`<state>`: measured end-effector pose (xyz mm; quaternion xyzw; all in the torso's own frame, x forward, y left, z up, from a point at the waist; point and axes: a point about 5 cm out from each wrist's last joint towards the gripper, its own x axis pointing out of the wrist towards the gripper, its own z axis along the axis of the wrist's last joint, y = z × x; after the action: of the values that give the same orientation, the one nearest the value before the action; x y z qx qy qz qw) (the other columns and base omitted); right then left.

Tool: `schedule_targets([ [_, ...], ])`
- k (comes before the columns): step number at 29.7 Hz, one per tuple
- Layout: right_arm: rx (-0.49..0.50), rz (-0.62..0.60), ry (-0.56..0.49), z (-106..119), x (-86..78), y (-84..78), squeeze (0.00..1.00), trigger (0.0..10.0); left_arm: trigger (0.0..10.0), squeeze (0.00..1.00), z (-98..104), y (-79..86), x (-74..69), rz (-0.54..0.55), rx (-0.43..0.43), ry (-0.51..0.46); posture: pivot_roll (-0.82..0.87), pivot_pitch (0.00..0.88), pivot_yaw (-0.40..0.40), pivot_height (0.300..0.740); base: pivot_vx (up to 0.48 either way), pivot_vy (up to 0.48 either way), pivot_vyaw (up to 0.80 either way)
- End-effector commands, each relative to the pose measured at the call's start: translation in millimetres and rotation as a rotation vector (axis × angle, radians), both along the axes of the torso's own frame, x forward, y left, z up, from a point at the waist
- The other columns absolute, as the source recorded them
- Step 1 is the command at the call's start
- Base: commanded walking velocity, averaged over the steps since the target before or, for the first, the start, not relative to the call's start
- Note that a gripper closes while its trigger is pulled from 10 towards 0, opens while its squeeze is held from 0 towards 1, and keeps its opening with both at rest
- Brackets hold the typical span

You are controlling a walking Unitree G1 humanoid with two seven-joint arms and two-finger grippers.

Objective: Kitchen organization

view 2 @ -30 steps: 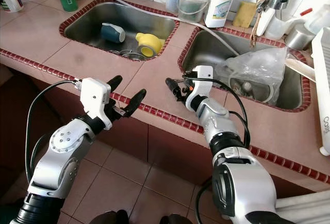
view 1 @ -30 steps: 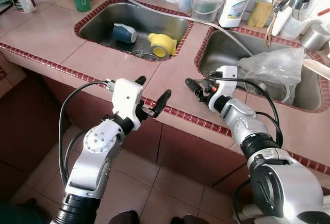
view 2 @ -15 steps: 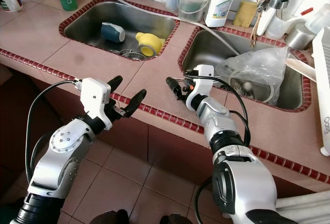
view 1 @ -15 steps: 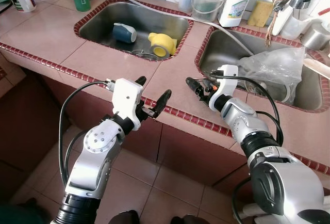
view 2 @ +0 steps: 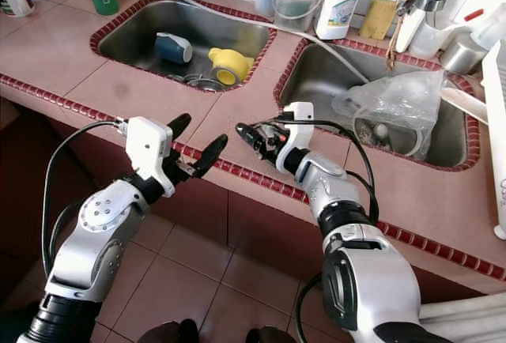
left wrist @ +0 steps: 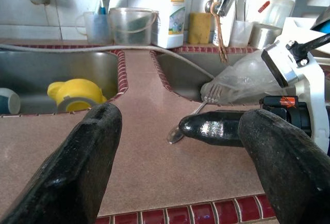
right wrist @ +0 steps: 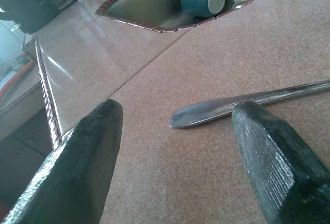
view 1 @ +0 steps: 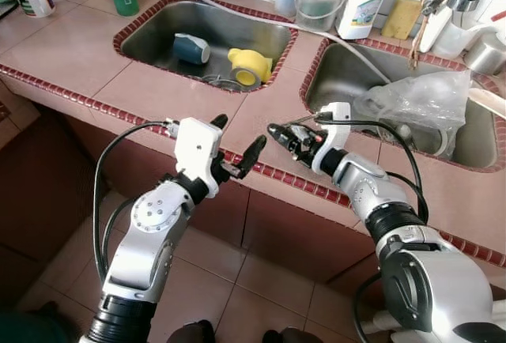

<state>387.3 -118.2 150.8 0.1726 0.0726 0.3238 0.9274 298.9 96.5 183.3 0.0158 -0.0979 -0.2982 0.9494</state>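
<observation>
A slim silver metal fork point(left wrist: 198, 111) lies flat on the pink tiled counter point(view 1: 103, 94), on the strip between the two steel sinks, its handle end pointing toward the counter's front edge and its tines point(left wrist: 214, 91) toward the right-hand sink point(view 1: 348, 82). The right gripper point(view 1: 286, 134) sits low over that strip with its two black fingers spread, one on each side of the handle end without touching it; this placement reads as lining up to pinch the handle, since a thin utensil lying flat offers little else to grasp. The left gripper point(view 1: 235, 145) hovers just off the counter's red-trimmed front edge, its fingers spread and holding nothing, facing the same spot, probably waiting to help or to receive the fork. In the left-hand sink point(view 1: 154, 31) lie a dark blue mug on its side point(view 1: 190, 49) and a yellow plastic cup point(view 1: 249, 66), both apparently left for washing. A crumpled clear plastic bag point(view 1: 423, 98) fills much of the right-hand sink. Judging by the task, the fork is the item in hand, and the grasp has not yet been made.
</observation>
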Motion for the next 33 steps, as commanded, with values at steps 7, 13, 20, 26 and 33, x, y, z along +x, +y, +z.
schedule_targets([
  [7, -0.032, 0.053, -0.008, -5, -4.4, 1.7, 0.00, 10.0, 10.0, 0.00, 4, -5.2, 0.0, -0.022, -0.001, -0.016, -0.10, 0.182, -0.051, 0.740, 0.000, 0.000, 0.00],
  [13, -0.010, 0.112, -0.064, 0, -7.3, 6.3, 0.00, 10.0, 10.0, 0.00, 5, -5.2, 0.3, -0.023, -0.002, -0.018, -0.10, 0.183, -0.049, 0.740, 0.000, 0.000, 0.00],
  [20, 0.022, 0.102, -0.165, 17, -4.6, 3.5, 0.00, 10.0, 10.0, 0.00, 5, -5.7, 1.5, -0.025, -0.003, -0.017, -0.10, 0.183, -0.048, 0.740, 0.000, 0.000, 0.00],
  [26, 0.026, 0.037, -0.172, 22, 0.2, -3.7, 0.00, 10.0, 10.0, 0.00, 5, -6.6, 1.1, -0.030, -0.003, -0.018, -0.10, 0.183, -0.045, 0.740, 0.000, 0.000, 0.00],
  [33, 0.010, -0.015, -0.153, 23, 3.9, -8.9, 0.00, 10.0, 10.0, 0.00, 5, -6.7, 0.3, -0.034, -0.005, -0.016, -0.09, 0.186, -0.043, 0.740, 0.000, 0.000, 0.00],
])
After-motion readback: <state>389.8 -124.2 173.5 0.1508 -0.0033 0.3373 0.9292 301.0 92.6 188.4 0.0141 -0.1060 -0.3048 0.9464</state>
